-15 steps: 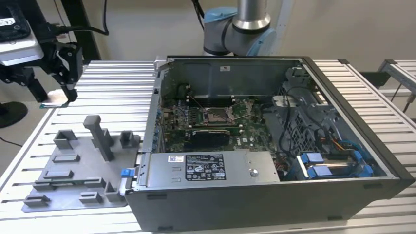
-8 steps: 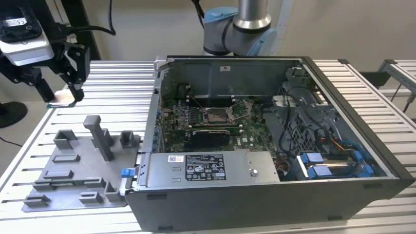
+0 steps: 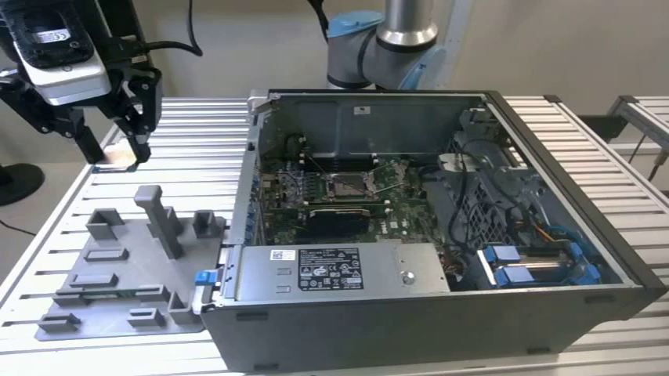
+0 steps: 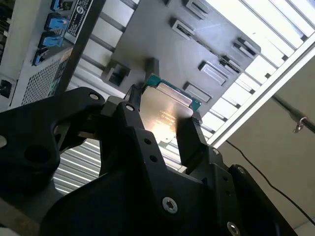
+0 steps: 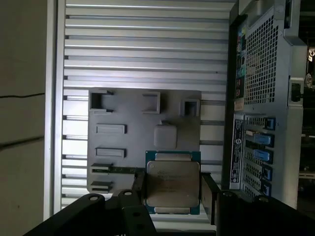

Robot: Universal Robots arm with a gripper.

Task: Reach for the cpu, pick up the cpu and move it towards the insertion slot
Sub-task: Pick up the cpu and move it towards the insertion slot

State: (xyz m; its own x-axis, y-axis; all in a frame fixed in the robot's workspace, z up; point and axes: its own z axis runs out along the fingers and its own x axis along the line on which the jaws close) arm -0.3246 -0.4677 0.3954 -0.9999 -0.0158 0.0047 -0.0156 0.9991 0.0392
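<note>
Soft even room light; glare on cpu (image 4: 165, 112) in second wrist view; table slats (image 4: 275, 29) overexposed.

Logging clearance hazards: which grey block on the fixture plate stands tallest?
The narrow upright post near the plate's far edge; every other block sits much lower.

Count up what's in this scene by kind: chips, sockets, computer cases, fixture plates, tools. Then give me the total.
cpu, gripped in the tool: 1
tool: 1
insertion slot, inside the case: 1
computer case, open: 1
grey fixture plate: 1
Total: 5
</note>
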